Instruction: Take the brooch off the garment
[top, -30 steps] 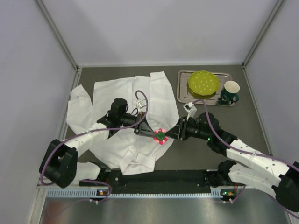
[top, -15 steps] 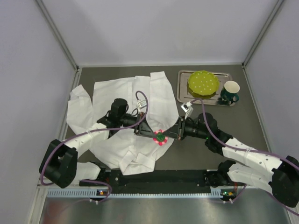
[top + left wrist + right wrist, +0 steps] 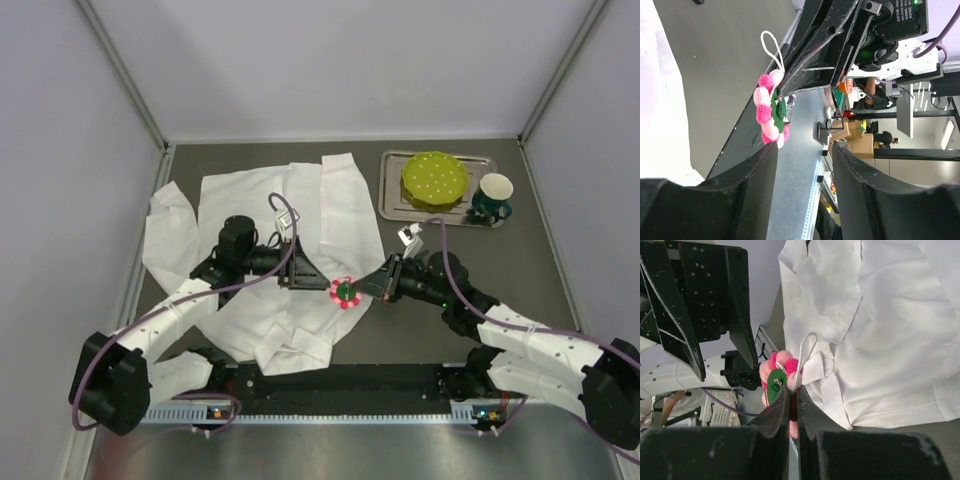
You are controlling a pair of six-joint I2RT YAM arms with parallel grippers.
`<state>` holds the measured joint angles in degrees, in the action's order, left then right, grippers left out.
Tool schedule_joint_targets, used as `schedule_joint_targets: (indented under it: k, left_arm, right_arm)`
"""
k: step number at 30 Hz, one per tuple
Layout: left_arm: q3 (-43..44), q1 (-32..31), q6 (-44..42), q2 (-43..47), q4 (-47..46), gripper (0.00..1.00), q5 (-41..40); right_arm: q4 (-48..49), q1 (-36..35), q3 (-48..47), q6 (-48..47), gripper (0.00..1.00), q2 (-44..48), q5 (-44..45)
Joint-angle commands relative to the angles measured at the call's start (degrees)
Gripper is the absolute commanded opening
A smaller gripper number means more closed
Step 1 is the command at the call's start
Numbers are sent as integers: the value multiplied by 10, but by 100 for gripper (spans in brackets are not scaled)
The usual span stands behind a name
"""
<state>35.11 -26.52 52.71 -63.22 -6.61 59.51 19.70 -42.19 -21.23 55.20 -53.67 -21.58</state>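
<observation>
The brooch (image 3: 345,292), pink pom petals round a green back with a white cord loop, is held in the air above the right front edge of the garment (image 3: 250,215), a white shirt spread on the table. My right gripper (image 3: 368,288) is shut on the brooch (image 3: 776,371), its fingers (image 3: 781,407) pinching it from the right. It is no longer pinned to the garment (image 3: 880,325). My left gripper (image 3: 312,280) stands open just left of it, nothing between its fingers (image 3: 747,170). In the left wrist view the brooch (image 3: 771,114) hangs edge-on beyond them.
At the back right a metal tray (image 3: 393,195) carries a yellow-green dotted plate (image 3: 434,178). A dark green mug (image 3: 492,197) stands at the tray's right end. A black rail (image 3: 350,380) runs along the near edge between the arm bases.
My left gripper has opened, still right beside the brooch. My right gripper closed on the brooch and holds it in about the same place.
</observation>
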Motion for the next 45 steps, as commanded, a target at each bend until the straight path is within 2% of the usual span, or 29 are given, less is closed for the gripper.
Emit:
schedule_joint_targets:
  k: [1, 6, 8, 15, 22, 27, 30, 31, 36, 45]
  left_arm:
    - [0, 1, 6, -1, -14, 53, -4]
    - [-9, -6, 10, -33, -17, 59, -3]
    - [-14, -12, 36, -36, -58, 60, -1]
    - [-5, -34, 56, -66, -88, 55, -14]
    - [7, -44, 65, -91, -98, 37, -18]
    - [19, -44, 61, -95, -82, 16, -25]
    - [35, -44, 50, -96, -55, 6, -28]
    - [41, -44, 43, -99, -29, 4, -29]
    - [59, -44, 21, -104, 26, 0, -35]
    - [64, -43, 14, -89, 42, 0, -47]
  right_arm:
    - [50, 3, 1, 35, 0, 14, 30]
    - [56, 4, -5, 37, 0, 8, 26]
    - [57, 3, -7, 30, 0, 6, 21]
    - [62, 3, -4, 21, 0, 7, 17]
    - [65, 3, -1, 19, 0, 5, 20]
    - [59, 3, 0, 18, 0, 7, 19]
    - [55, 2, 4, 18, 1, 7, 20]
    - [55, 3, 5, 19, 7, 8, 22]
    - [48, 2, 7, 19, 21, 15, 22]
    - [10, 3, 17, 13, 38, 69, 30]
